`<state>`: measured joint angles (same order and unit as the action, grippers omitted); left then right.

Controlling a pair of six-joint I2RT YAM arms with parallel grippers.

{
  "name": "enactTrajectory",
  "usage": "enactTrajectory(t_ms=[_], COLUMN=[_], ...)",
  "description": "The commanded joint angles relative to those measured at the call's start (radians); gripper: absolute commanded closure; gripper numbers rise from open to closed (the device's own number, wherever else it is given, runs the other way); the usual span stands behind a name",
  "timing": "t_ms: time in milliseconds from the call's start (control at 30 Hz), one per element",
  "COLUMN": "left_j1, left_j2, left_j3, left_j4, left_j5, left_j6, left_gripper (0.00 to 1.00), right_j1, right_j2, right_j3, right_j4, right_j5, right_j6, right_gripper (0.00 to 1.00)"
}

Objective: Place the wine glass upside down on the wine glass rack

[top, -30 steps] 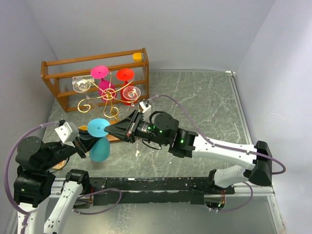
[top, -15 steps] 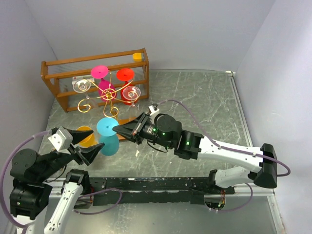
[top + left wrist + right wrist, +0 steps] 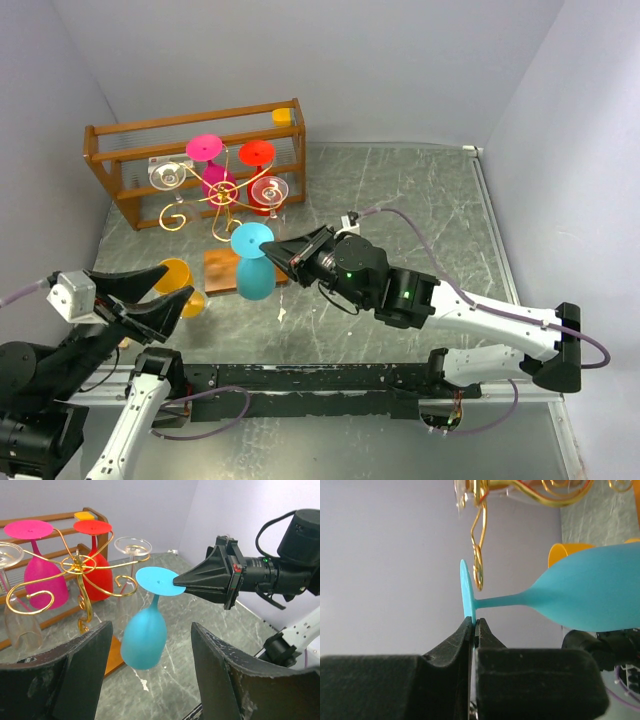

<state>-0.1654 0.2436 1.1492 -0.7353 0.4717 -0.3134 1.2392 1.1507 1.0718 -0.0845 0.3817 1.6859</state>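
A blue wine glass (image 3: 256, 279) hangs upside down in the air, foot up and bowl down, over the near side of the wine glass rack's wooden base (image 3: 222, 268). My right gripper (image 3: 271, 250) is shut on the rim of its round foot (image 3: 159, 581); in the right wrist view the fingertips (image 3: 474, 622) pinch the thin disc edge-on. The gold wire rack (image 3: 222, 195) stands just behind the glass. At the near left my left gripper (image 3: 165, 290) stands open and holds nothing, with the blue bowl (image 3: 144, 637) seen beyond its fingers (image 3: 85, 670).
Pink (image 3: 212, 165), red (image 3: 258, 160) and two clear glasses (image 3: 168, 177) hang on the rack. A wooden open-frame crate (image 3: 130, 140) stands behind it against the back wall. An orange cup (image 3: 175, 278) sits on the table beside my left gripper.
My left gripper opened, let go of the blue glass's stem and drew back to the near left. My right gripper closed on the foot and carried the glass right, towards the rack.
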Motion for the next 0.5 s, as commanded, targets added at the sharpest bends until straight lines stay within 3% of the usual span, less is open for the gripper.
enactTrajectory(t_ms=[0,133,467], left_j1=[0.0,0.0,0.0], left_j2=[0.019,0.051,0.048], left_j3=[0.043,0.08,0.075], left_j4=[0.018,-0.013,0.001], left_j5=[-0.069,-0.106,-0.133], left_j6=[-0.092,-0.082,-0.085], left_gripper=[0.26,0.26,0.26], right_j1=[-0.015,-0.034,-0.086], right_j2=[0.008,0.031,0.094], right_j3=[0.068,0.094,0.121], right_j4=[-0.053,-0.009,0.071], right_j5=[0.142,0.167,0.049], right_j6=[-0.03,-0.083,-0.113], right_gripper=[1.0,1.0,1.0])
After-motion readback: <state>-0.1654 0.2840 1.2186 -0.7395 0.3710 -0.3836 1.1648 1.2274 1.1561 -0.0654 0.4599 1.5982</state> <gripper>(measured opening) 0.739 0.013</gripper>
